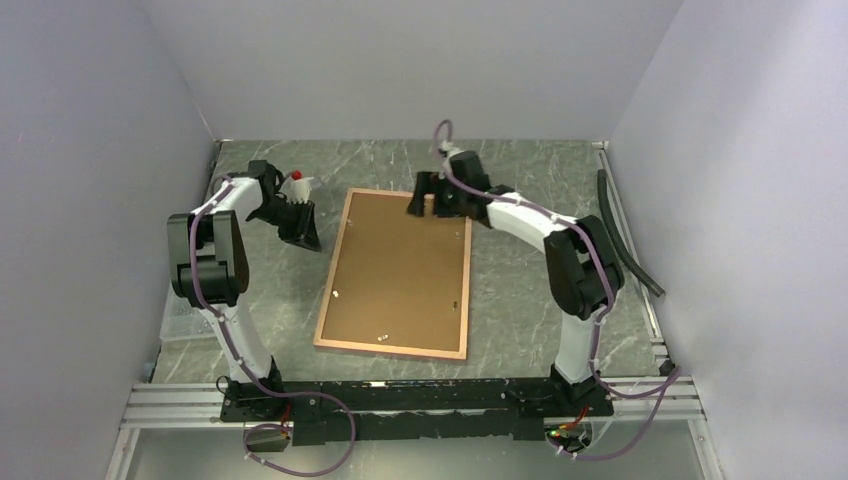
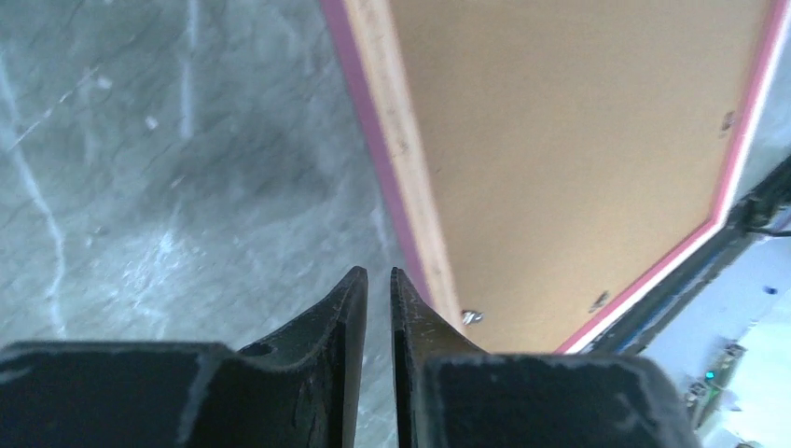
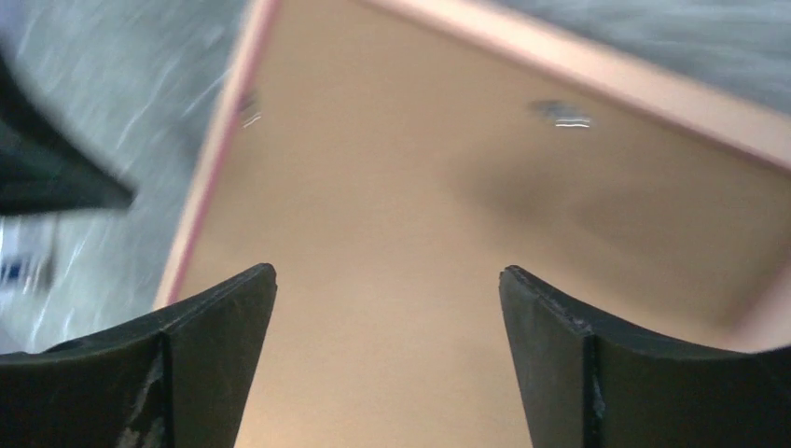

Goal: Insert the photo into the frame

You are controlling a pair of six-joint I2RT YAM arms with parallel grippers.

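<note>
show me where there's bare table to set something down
Bare table between the frame and the right arm, and the far strip by the back wall. Crowded: frame's far edge under the right claw, left claw beside it.

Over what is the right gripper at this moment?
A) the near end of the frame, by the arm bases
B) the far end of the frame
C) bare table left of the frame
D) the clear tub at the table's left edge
B: the right gripper hangs open over the far end of the frame, whose brown back fills its wrist view.
</note>
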